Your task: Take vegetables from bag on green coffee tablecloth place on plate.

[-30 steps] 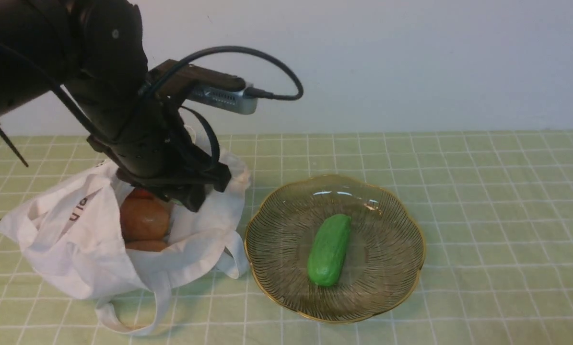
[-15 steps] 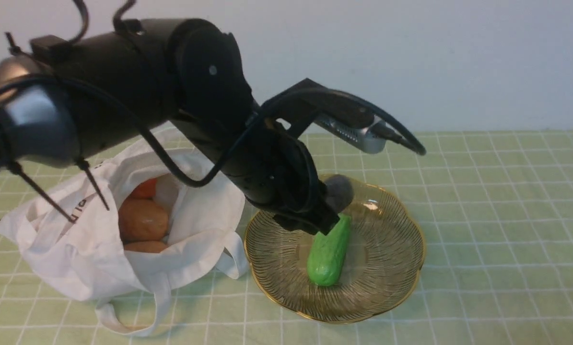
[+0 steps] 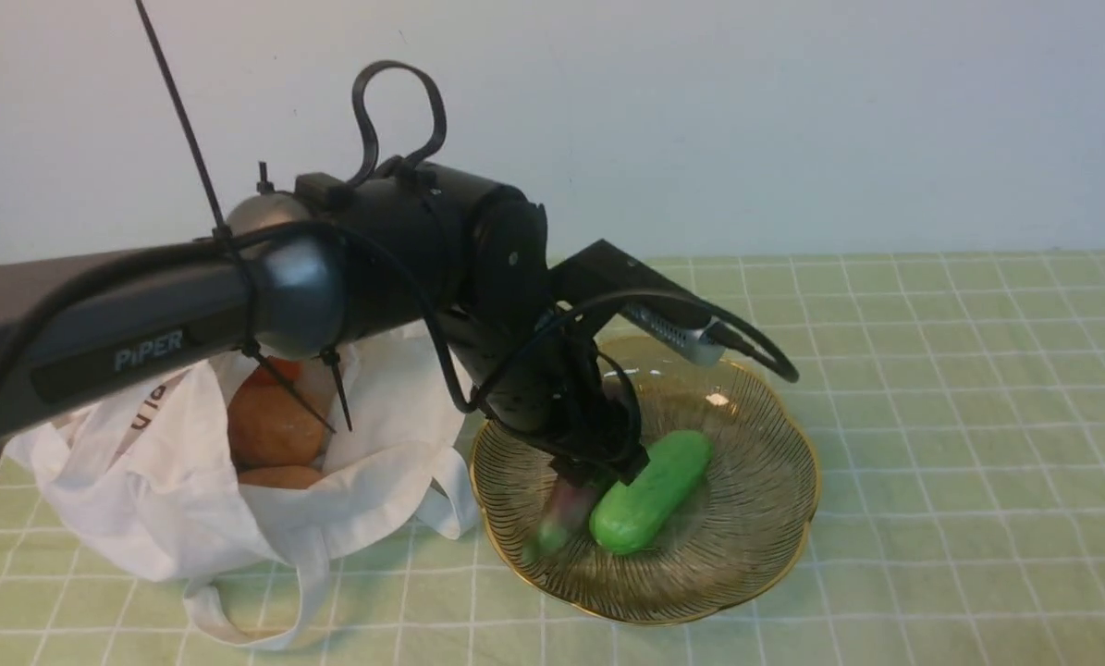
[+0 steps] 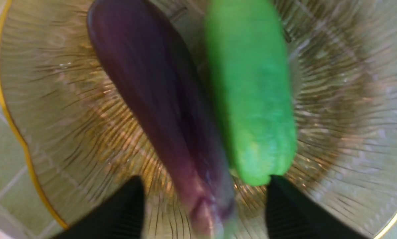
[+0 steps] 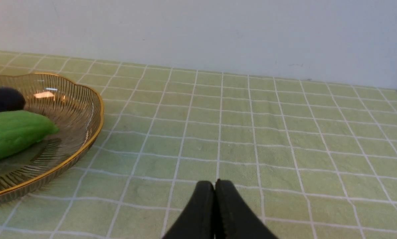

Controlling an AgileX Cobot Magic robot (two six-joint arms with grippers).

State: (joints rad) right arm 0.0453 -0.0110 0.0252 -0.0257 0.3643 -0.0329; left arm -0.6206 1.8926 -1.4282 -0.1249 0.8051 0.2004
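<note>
Sharing the plate (image 3: 746,573): eggplant (image 3: 566,509) and green vegetable (image 3: 649,490).

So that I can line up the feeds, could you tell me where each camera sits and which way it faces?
Front view: between the arms, facing forward over the tablecloth at the bag and plate; the left arm shows.
Left wrist view: on the left arm, facing down into the plate at the eggplant and green vegetable; the open left pincer shows.
Right wrist view: low over the tablecloth, facing the wall; the shut right pincer shows.
All three share the plate and green vegetable.
</note>
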